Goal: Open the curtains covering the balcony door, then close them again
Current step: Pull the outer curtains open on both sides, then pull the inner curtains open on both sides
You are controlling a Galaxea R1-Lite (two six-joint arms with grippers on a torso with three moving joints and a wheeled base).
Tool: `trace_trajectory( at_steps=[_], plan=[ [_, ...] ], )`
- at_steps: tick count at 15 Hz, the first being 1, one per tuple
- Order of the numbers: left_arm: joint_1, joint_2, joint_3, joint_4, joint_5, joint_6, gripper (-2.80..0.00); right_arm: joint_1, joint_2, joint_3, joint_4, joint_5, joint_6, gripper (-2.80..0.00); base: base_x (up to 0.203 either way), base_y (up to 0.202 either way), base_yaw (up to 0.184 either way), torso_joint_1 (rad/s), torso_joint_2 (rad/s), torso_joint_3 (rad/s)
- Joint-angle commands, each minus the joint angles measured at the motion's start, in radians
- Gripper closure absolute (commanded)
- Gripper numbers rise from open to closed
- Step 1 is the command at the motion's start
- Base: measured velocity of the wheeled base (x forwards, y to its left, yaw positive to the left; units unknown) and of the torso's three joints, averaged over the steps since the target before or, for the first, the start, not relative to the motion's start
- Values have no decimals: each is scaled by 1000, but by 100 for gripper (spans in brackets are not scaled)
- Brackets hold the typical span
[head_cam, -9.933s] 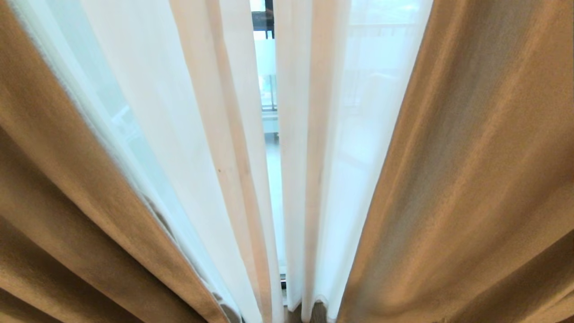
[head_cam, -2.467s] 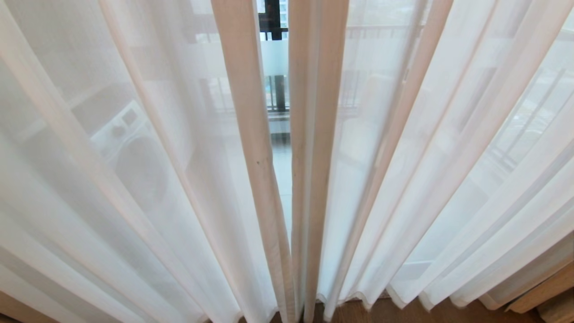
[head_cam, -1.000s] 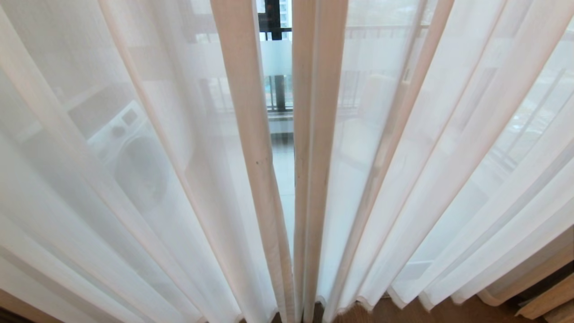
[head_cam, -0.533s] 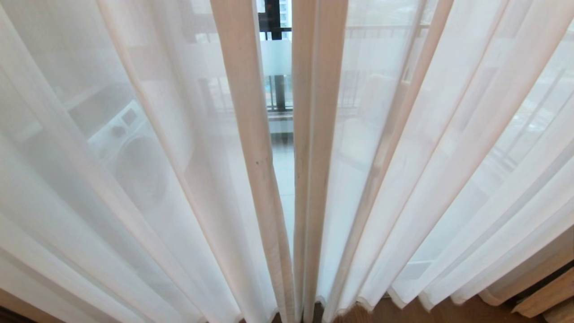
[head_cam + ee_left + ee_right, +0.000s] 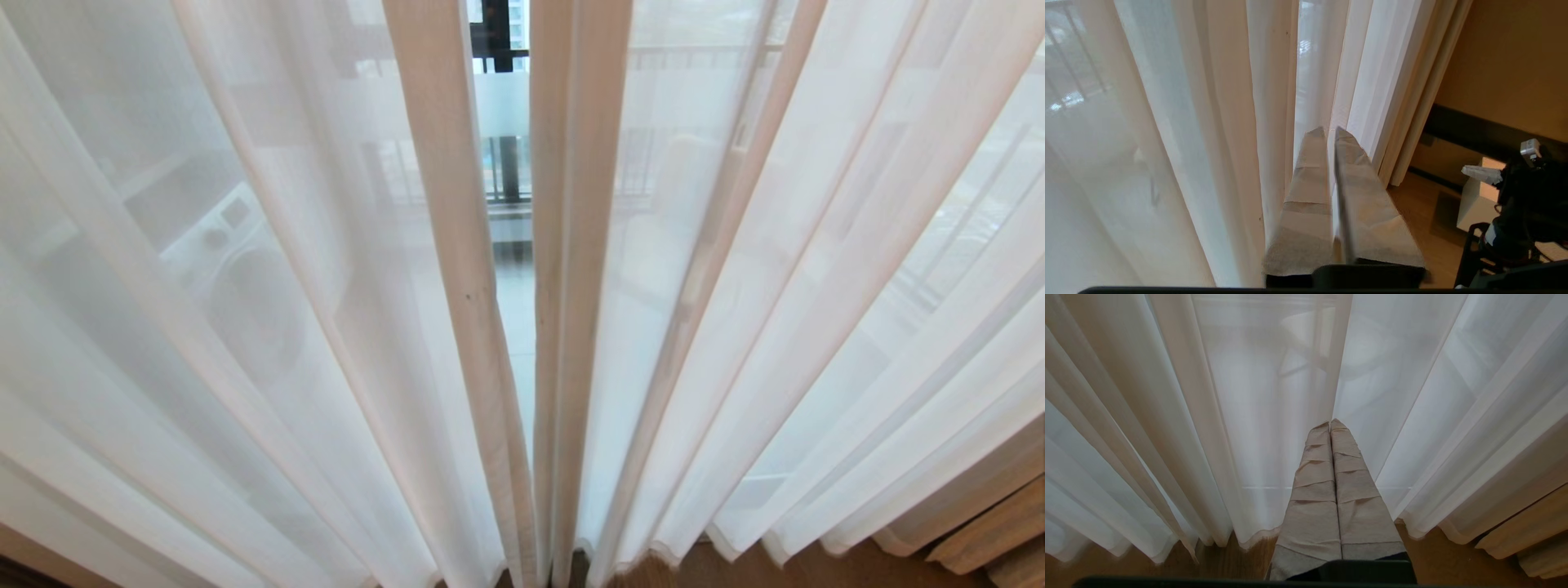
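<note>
Beige drapes gone sideways, left claw [image 5: 1330, 130] barely parted before sheer curtains [image 5: 1216, 102].

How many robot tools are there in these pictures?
2. The left tool points at folds of the sheer curtains. The right tool faces the curtains, above the wooden floor. Neither shows in the head view.

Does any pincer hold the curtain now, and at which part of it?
Nothing is held. The left pincer is slightly parted in front of the sheer curtains, with no cloth between its fingers. The right pincer is shut and empty.
</note>
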Motion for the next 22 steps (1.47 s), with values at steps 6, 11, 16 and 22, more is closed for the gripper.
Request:
trace_trajectory(
  at_steps=[6,11,16,22],
  plan=[
    [-141,94,-71,1,99,-1,-280,0,1,0,0,0,-1,0,0,0,0,0,0,0],
    [-269,133,-104,2,314,5,-280,0,1,0,0,1,-1,0,0,0,0,0,0,0],
    [-378,190,-132,-2,611,92,-280,0,1,0,0,1,-1,0,0,0,0,0,0,0],
    [-402,288,-227,-6,692,128,-280,0,1,0,0,0,-1,0,0,0,0,0,0,0]
  ],
)
